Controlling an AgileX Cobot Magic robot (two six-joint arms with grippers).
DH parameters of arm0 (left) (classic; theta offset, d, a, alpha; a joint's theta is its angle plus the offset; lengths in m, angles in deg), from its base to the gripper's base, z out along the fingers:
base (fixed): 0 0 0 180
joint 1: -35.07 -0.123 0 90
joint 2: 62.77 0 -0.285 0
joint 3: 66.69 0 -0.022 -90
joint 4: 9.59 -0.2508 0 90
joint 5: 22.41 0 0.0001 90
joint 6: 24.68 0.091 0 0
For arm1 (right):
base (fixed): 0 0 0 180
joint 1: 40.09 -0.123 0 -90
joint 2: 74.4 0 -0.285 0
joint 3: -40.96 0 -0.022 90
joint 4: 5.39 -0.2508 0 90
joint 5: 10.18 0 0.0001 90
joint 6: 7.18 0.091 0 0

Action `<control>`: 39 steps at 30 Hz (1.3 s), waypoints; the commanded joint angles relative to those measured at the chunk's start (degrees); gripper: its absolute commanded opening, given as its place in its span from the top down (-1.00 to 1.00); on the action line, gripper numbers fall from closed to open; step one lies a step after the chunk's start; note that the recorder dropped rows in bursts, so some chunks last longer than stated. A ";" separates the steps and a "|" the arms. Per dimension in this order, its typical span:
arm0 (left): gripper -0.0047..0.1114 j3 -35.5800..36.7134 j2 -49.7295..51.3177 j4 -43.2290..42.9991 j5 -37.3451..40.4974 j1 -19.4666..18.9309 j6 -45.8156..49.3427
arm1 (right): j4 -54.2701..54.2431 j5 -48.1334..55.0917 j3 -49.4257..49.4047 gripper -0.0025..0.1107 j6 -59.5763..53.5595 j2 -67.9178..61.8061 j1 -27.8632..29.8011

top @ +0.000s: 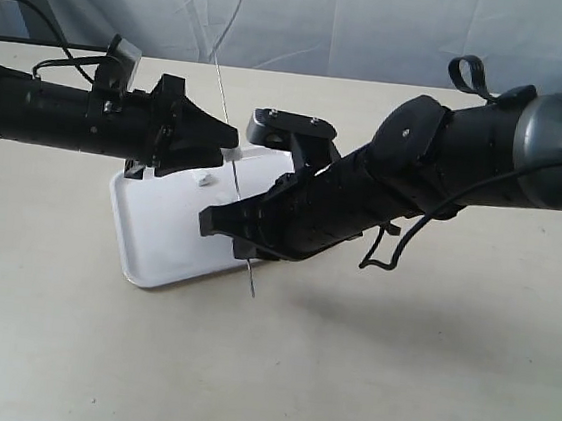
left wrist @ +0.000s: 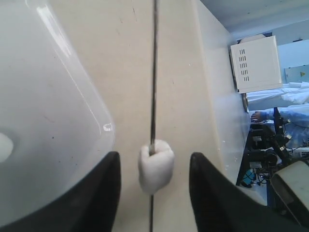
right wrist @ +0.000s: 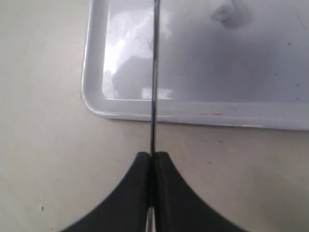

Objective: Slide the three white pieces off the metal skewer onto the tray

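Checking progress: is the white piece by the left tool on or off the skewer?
On it. The metal skewer enters the white piece and exits its other side, between the fingers of the open left tool.

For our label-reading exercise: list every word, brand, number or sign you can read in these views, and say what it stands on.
No text can be read in any view.
Small yellow mark on a background panel, left wrist view: too small to read.
White vented box, tray, metal skewer: no lettering seen.
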 commanded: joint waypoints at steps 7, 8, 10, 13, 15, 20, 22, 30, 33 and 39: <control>0.34 -0.24 0.10 0.57 0.22 0.02 0.95 | -3.44 0.83 0.28 0.97 -3.80 0.11 0.18; 0.34 -0.24 0.10 0.57 0.22 0.02 0.95 | -3.61 0.82 0.28 0.97 -4.13 0.11 0.18; 0.34 -0.24 0.10 0.57 0.22 0.02 0.95 | -3.61 0.82 0.28 0.97 -4.13 0.11 0.18; 0.34 -0.24 0.10 0.30 0.22 0.02 0.95 | -3.61 0.82 0.28 0.97 -4.13 0.11 0.18; 0.39 -0.24 0.10 0.30 0.49 0.02 0.95 | -3.61 0.82 0.28 0.97 -4.13 0.11 0.18; 0.55 -0.24 0.10 0.30 0.58 0.02 1.03 | -3.48 1.28 0.28 0.97 -4.13 0.11 0.18; 0.55 -0.24 0.10 0.54 0.58 0.02 1.03 | -3.13 2.06 0.28 0.97 -4.13 0.11 0.18; 0.55 -0.24 0.10 2.94 -1.20 0.02 1.19 | -0.12 6.97 0.28 0.97 -4.13 0.11 0.18; 0.55 -0.24 0.10 3.88 -3.15 0.02 1.19 | 2.35 9.28 0.17 0.97 -2.93 0.11 0.18; 0.55 -0.24 0.10 3.88 -7.18 0.02 1.19 | 11.37 12.47 -0.37 0.97 4.07 0.11 0.18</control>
